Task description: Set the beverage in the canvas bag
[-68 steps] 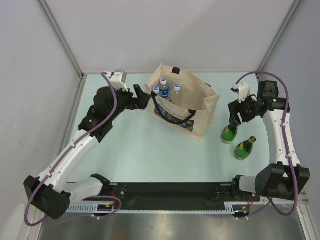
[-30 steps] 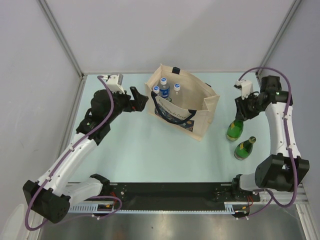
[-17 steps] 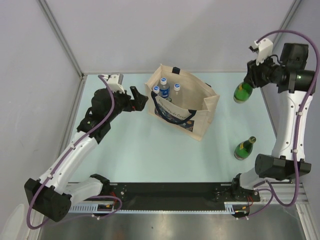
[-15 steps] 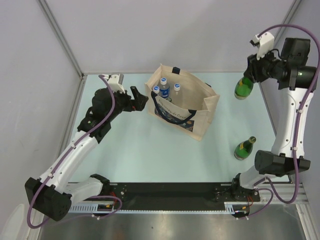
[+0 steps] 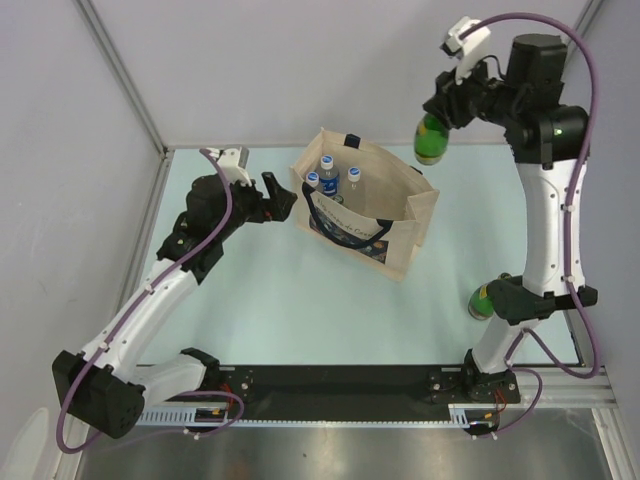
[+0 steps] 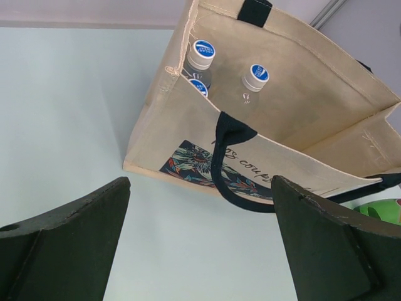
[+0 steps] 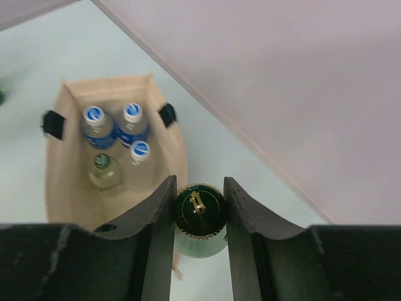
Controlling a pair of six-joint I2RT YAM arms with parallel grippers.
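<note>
— So, where now?
— Aloft by the table's point(image 5: 290, 300) far edge: green bottle point(image 5: 432, 139), upright, neck pinched in right pincer point(image 7: 200, 208).
— And the canvas bag point(image 5: 398, 238)?
— Below, leftward and nearer, mouth up. Left pincer point(image 5: 276, 197) spread, idle at its left side.

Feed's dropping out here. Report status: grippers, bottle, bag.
Left gripper open, beside canvas bag. Right gripper shut on green bottle, aloft, not yet over bag's mouth. Water bottles crowd bag's left end; right end free.
</note>
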